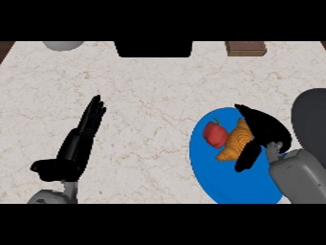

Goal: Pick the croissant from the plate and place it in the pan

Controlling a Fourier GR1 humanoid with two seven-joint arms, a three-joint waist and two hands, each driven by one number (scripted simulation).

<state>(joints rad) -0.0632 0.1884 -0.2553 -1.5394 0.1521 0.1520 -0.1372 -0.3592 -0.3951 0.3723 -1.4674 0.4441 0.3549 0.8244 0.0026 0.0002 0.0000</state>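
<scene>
A: Counter top (151,95)?
B: Pale marble, veined. Dark strips at far left and far right edges.

A: Blue plate (225,186)?
B: Right of centre, near side. Round, flat on the counter.

A: On the plate?
B: Croissant (234,139), golden brown, roughly mid-plate. Red pepper (215,135) touching its left side.

A: Right hand (264,128)?
B: Black, over the plate, grey forearm entering from lower right. Fingers curved across the croissant's far and right side, thumb down along its near right end. Open around the croissant, still on the plate.

A: Pan (320,127)?
B: Dark grey, round, at the right edge, just beside the plate. Partly cut off by the view.

A: Left hand (88,124)?
B: Left of centre, well apart from the plate. Fingers straight, together, pointing far. Holding nothing.

A: Far edge?
B: Grey rounded object (64,45) at far left, black block (153,49) at centre, brown box (245,48) to the right. All cut off, not identifiable further.
</scene>
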